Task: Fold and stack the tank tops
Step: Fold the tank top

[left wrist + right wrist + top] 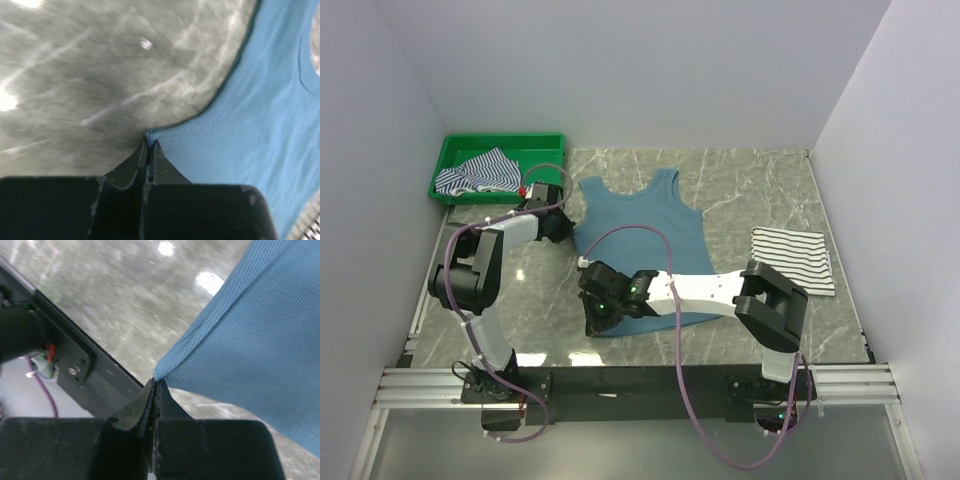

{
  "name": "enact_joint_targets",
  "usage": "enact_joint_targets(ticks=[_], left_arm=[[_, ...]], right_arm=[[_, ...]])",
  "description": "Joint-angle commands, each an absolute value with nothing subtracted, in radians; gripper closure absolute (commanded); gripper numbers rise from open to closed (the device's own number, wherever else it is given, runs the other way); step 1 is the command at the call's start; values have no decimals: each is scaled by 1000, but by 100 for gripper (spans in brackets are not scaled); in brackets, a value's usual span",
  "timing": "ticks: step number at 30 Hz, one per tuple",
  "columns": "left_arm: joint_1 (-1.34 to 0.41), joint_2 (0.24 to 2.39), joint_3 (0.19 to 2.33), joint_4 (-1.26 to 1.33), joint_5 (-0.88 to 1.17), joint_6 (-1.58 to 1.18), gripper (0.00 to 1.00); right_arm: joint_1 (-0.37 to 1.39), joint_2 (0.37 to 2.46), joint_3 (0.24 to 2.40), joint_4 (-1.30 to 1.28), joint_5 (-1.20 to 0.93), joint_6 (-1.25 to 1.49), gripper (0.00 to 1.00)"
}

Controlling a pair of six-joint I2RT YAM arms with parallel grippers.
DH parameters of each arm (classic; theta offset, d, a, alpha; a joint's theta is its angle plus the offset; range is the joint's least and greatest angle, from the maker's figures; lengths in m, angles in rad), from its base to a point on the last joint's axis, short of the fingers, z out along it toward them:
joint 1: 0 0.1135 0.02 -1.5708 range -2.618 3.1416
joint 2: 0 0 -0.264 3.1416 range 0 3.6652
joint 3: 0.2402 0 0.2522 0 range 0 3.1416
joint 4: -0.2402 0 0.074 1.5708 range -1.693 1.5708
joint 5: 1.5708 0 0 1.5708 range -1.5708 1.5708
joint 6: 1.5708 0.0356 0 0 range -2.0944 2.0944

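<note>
First fold beginning: teal tank top flat on the desk, left tool pinched shut on its left armhole edge, right tool likewise on its near hem corner; next, both probably lift together, carrying that side across.

Overhead camera looks down on the table; close wrist cameras share its teal tank top.

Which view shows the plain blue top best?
The top view: there the blue top lies spread flat, nearly whole, with only its near hem under the right arm. Each wrist view shows just a small part of its edge, pinched in the shut left hand or right hand.
</note>
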State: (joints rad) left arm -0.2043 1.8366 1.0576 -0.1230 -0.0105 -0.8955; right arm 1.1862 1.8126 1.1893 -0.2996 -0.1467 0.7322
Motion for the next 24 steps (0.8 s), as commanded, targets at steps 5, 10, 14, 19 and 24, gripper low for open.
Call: enact_joint_targets(ticks=[5, 10, 14, 19, 24], left_arm=[[-206, 1809, 1153, -258, -209, -911, 99], [-228, 1816, 1227, -299, -224, -901, 100], [-268, 1847, 1327, -350, -226, -891, 99], [-334, 1925, 1449, -409, -247, -881, 99], [-388, 2006, 1578, -455, -256, -870, 99]], right_arm=[[1180, 1864, 1311, -265, -221, 765, 100], [1146, 1813, 1241, -193, -250, 793, 100], [1080, 1718, 1131, -140, -255, 807, 100], [1023, 1628, 1013, -97, -247, 821, 100], [967, 1543, 881, -42, -242, 842, 100]])
